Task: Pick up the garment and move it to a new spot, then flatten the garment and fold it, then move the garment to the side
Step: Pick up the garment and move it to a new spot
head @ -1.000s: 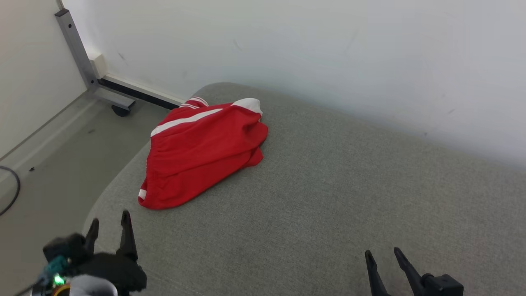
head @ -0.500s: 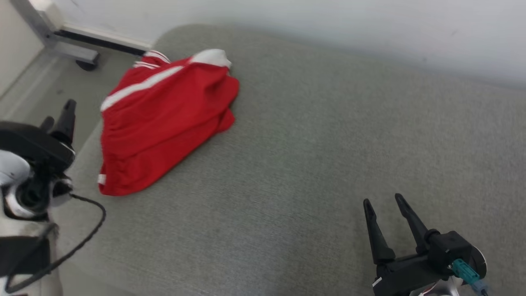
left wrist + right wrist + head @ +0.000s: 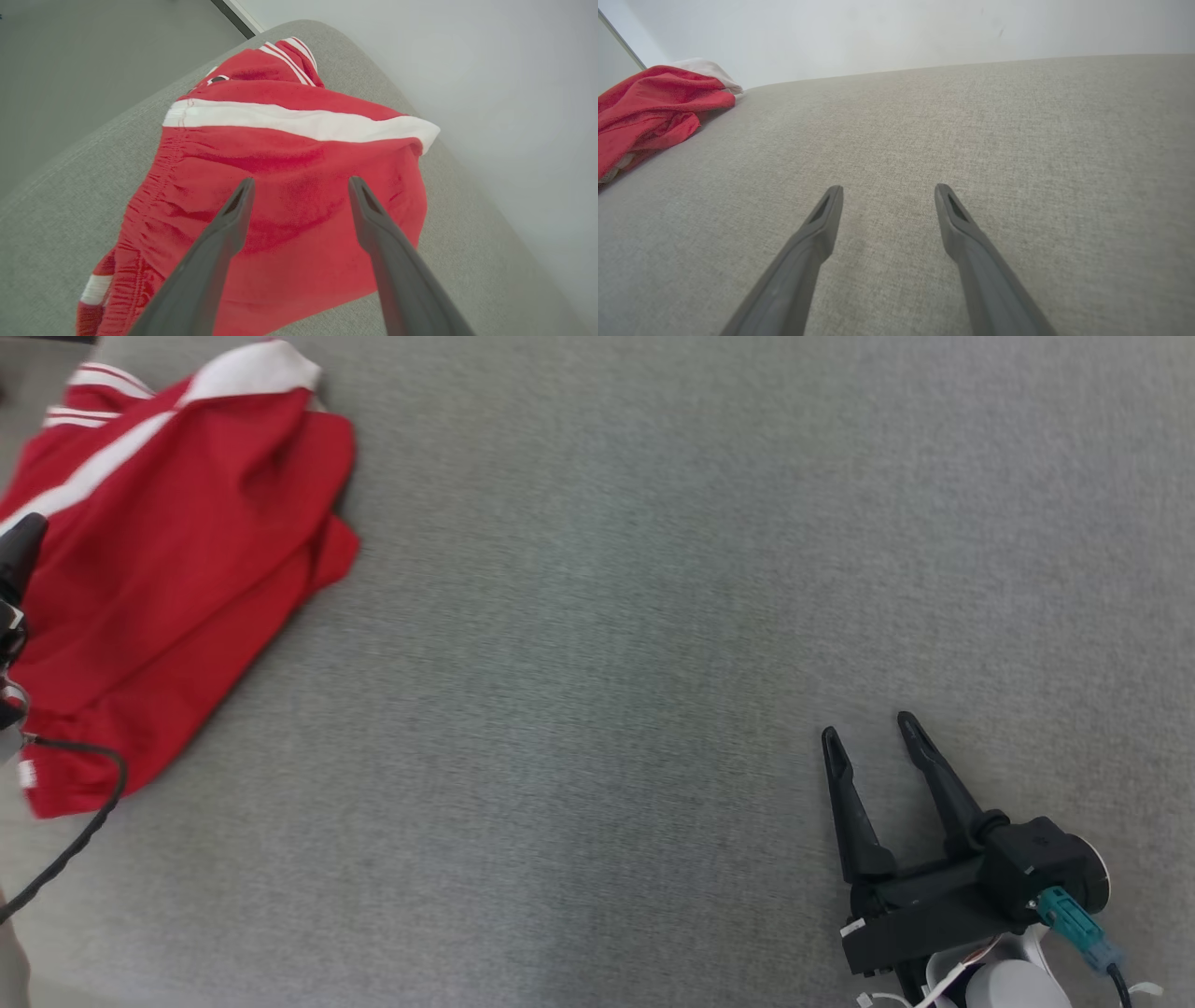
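The garment (image 3: 168, 560) is a red piece with white stripes, lying crumpled at the left end of a grey upholstered surface (image 3: 597, 616). In the left wrist view the garment (image 3: 280, 196) lies below my left gripper (image 3: 299, 184), whose fingers stand open above the red cloth with nothing between them. One dark fingertip of that gripper shows at the head view's left edge over the cloth. My right gripper (image 3: 864, 728) hovers open over bare grey fabric at the lower right, far from the garment (image 3: 649, 107). Its fingers (image 3: 822, 224) are spread and empty.
A pale wall (image 3: 896, 32) runs along the far side of the grey surface. Grey floor (image 3: 70, 60) lies beyond the surface's rounded left end. A black cable (image 3: 84, 831) hangs from my left arm at the head view's left edge.
The head camera has tilted down and turned, so wall and floor left its view. My left gripper has come over the garment. My right gripper has come down and shows further into the picture.
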